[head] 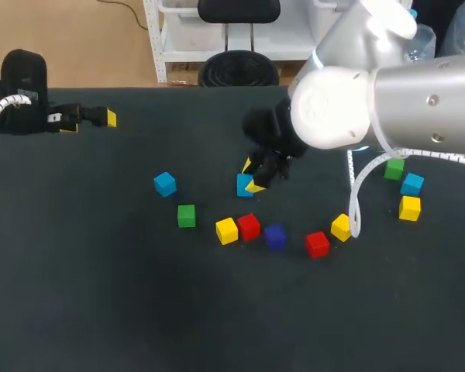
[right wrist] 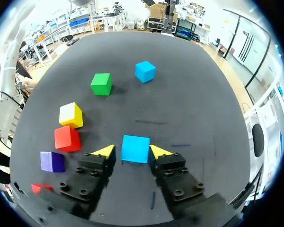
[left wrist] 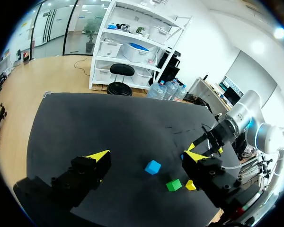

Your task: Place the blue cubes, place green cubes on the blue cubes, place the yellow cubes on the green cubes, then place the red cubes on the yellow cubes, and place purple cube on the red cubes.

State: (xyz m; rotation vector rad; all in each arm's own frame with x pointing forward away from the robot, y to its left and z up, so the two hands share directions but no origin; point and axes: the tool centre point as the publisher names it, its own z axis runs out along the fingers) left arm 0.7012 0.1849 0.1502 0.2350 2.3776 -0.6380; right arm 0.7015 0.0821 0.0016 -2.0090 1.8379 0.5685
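The blue cube [right wrist: 135,148] sits flat around the middle of the table [head: 101,310]. It has no real long axis, and its sides are squared up to the fingers. The right gripper [right wrist: 132,151] straddles it, jaws barely wider than the cube with a sliver of gap on one side, so not clamped. The left gripper [left wrist: 147,156] is at the far left, jaws wide apart, holding nothing.

Robot lab, left arm [head: 19,85], right arm [head: 418,101], black table [head: 101,310]
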